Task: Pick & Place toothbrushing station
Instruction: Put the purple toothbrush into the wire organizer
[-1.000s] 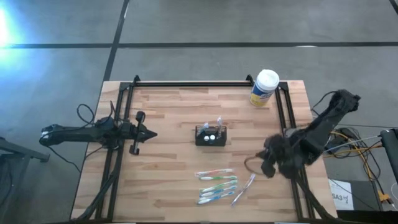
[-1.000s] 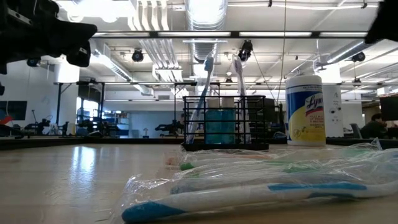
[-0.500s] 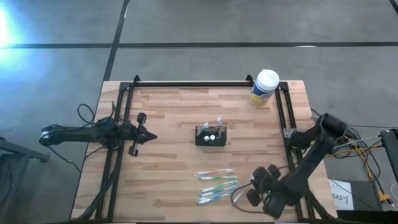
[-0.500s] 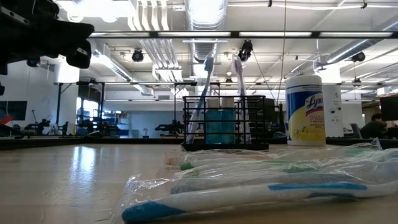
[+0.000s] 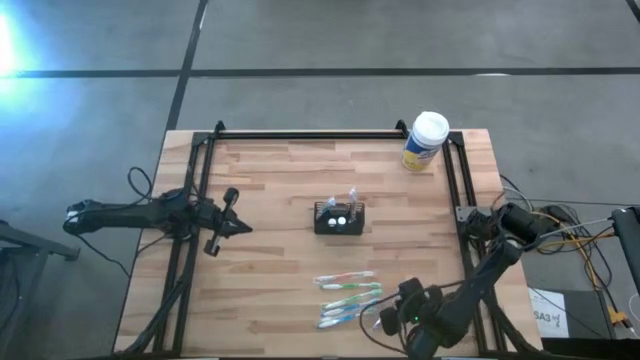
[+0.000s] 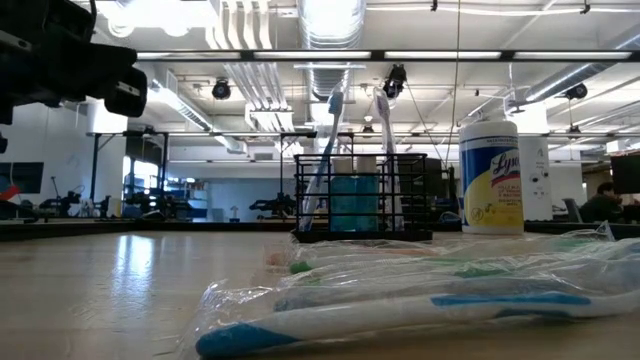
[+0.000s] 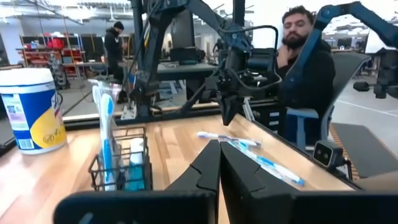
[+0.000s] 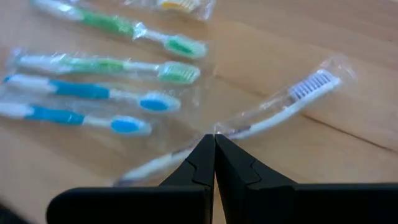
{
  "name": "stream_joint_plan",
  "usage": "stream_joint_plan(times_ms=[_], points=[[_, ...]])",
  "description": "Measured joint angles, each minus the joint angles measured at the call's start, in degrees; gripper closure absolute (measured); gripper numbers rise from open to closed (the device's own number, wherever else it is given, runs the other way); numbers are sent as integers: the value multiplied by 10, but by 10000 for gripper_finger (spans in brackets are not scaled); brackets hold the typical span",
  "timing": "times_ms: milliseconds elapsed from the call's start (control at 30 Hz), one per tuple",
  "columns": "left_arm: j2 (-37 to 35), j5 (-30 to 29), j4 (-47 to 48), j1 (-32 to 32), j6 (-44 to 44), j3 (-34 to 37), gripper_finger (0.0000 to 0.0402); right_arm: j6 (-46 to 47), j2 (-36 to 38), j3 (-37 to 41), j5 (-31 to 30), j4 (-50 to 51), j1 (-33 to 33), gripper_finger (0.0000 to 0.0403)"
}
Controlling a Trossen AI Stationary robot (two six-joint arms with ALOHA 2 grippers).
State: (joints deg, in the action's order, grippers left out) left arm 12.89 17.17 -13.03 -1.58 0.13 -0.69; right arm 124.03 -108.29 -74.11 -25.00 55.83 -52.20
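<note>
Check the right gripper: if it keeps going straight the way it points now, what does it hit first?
Probably the wrapped white toothbrush. The right gripper, fingers shut, points at it, tips right above its handle. The wrapped blue and green toothbrushes lie off to one side. Height above the table is unclear.

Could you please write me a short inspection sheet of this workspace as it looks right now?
Surface: wooden table with a black frame along its edges.
Job's things: black mesh caddy mid-table, upright, two toothbrushes standing in it.
Clutter: wrapped toothbrushes lying in front of the caddy, one clear-wrapped toothbrush apart from the rest; yellow canister at the far right corner.
Grippers: left gripper at the table's left side, jaws shut; right gripper over the clear-wrapped toothbrush, jaws shut.
Cables: loose cables off the right edge.
Surroundings: a seated person beyond the table.
</note>
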Motion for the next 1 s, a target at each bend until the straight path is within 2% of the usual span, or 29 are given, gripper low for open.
stream_joint_plan(times_ms=[167, 300, 500, 567, 733, 833, 1000], points=[[0, 0, 11, 0, 0, 0, 396, -1, -14, -2, 60, 4, 30, 394], [0, 0, 12, 0, 0, 0, 390, -83, -15, -8, 108, 9, 45, 394], [0, 0, 13, 0, 1, 0, 386, -332, 10, -25, 100, 11, 49, 394], [0, -1, 13, 0, 1, 0, 390, -380, 10, -30, 99, 11, 50, 394], [0, -1, 13, 0, -3, 0, 396, -383, 11, -28, 114, 23, 58, 394], [0, -1, 14, 0, -10, 0, 394, -436, 11, -26, 137, 22, 58, 394], [0, -1, 16, 0, -24, 0, 385, -462, 11, -16, 144, 27, 57, 394]])
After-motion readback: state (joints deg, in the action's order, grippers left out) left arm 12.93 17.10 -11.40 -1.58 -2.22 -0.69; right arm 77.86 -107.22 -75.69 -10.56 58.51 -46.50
